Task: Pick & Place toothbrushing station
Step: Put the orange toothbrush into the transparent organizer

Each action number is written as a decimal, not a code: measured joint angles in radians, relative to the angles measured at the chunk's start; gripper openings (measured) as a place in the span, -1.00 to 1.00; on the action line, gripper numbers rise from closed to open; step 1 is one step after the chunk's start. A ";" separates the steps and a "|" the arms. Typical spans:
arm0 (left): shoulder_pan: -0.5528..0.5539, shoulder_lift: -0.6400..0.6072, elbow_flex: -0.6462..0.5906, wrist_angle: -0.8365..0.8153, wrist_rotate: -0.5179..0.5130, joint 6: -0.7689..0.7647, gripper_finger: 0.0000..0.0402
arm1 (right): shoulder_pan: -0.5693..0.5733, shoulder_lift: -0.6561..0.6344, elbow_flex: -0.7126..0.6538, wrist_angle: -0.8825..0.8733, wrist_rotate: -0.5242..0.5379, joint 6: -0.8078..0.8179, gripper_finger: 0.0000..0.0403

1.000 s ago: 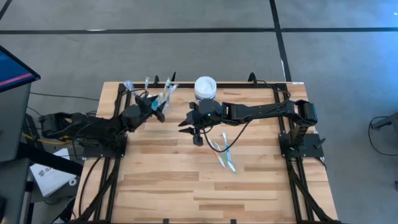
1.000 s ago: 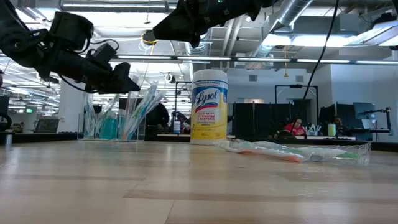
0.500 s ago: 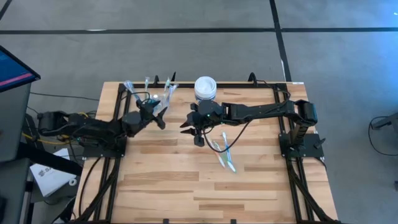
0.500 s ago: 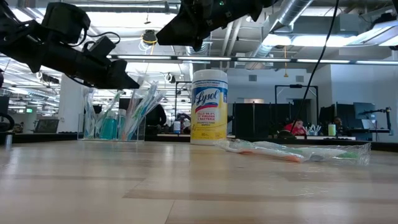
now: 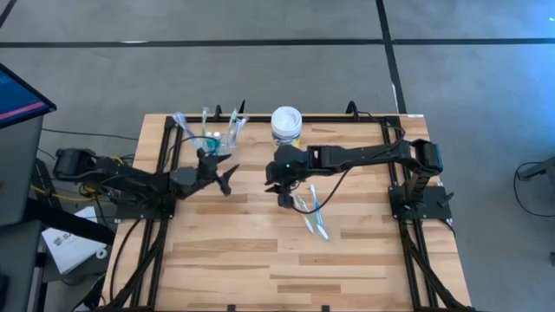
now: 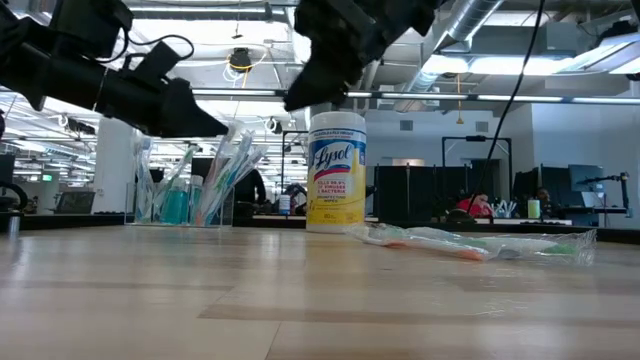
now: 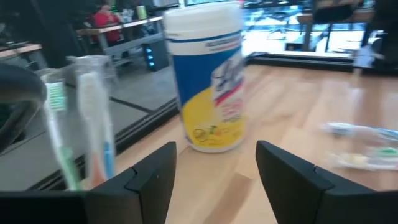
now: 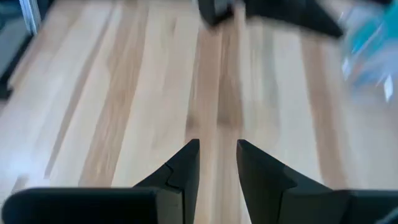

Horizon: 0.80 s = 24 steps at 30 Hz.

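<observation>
- The left gripper (image 5: 227, 176) hangs above the tabletop (image 5: 260, 251), a little in front of the clear cup (image 5: 208, 132). Its jaws are wide apart and hold nothing.
- The clear cup stands upright at the far left part of the tabletop. Several toothbrushes (image 6: 222, 172) stand in it and lean outward over its rim.
- Something teal (image 6: 176, 206) shows inside the cup in the low view; what it is I cannot tell.
- The right gripper (image 5: 284, 196) is over the middle of the tabletop, raised above the wood in the low view. Its jaws are a small way apart, with only bare wood visible between them in the right wrist view, so it holds nothing.
- Two or three wrapped toothbrushes (image 5: 312, 211) lie flat on the tabletop just beside the right gripper, on the side of the right arm's base. In the low view they lie as one loose bundle (image 6: 470, 243), touching each other.
- A round tub (image 5: 286, 124) with a white lid and a yellow label stands upright near the far edge, between the cup and the right arm, apart from both.
- The left wrist view shows this tub (image 7: 208, 74) ahead between the left gripper's fingers (image 7: 149, 180), with cup toothbrushes (image 7: 93, 124) close by.
</observation>
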 joint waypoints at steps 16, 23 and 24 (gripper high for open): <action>-0.157 0.000 0.000 0.000 0.022 -0.109 0.06 | 0.053 0.000 -0.133 -0.119 0.000 0.128 -0.52; -0.188 0.000 0.000 0.001 0.067 -0.117 0.06 | 0.051 0.000 -0.138 -0.142 0.050 0.146 -0.52; -0.192 0.000 0.000 0.001 0.070 -0.118 0.06 | 0.051 0.000 -0.138 -0.143 0.073 0.146 -0.52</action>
